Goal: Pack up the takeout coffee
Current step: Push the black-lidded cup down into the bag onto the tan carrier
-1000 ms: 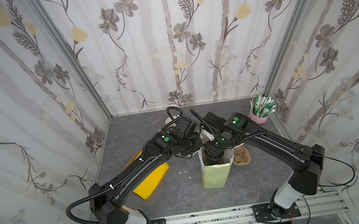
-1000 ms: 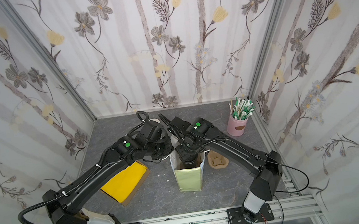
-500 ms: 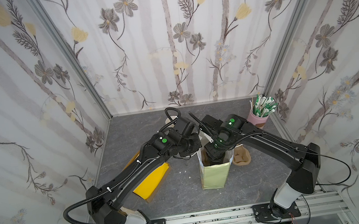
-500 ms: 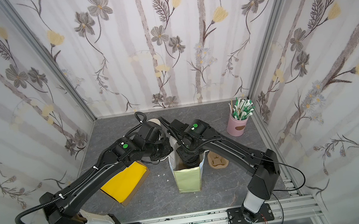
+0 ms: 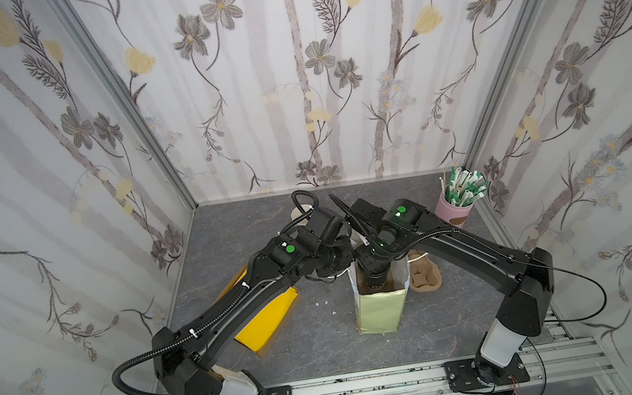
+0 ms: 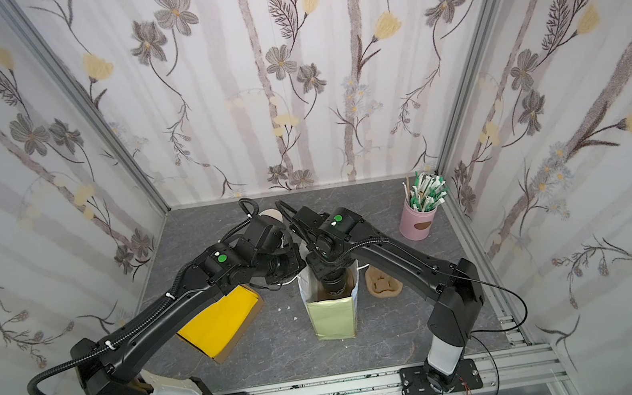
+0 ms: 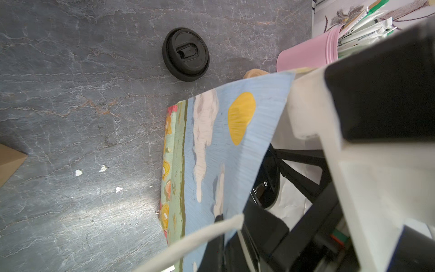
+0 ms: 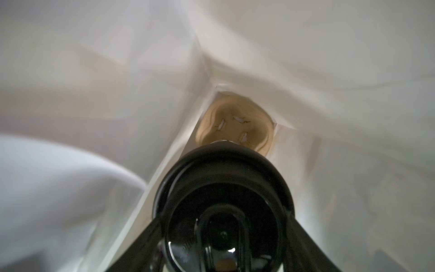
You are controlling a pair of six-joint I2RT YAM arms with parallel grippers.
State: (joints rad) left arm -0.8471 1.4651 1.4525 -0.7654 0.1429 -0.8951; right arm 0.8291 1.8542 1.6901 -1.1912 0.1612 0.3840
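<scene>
**Lidded cup held inside the bag**

The right pincer (image 8: pixel 223 226) reaches down into the bag (image 5: pixel 381 315). Its fingers are part-spread and clamped on either side of the lidded cup (image 8: pixel 221 183), which fills the gap between them. Below its tips, a brown pulp tray (image 8: pixel 235 122) lies on the bag's floor. The left pincer (image 5: pixel 344 261), just beside the right one, is closed tight on the bag's rim. Beyond it, a spare lid (image 7: pixel 186 54) lies on the table.
</scene>
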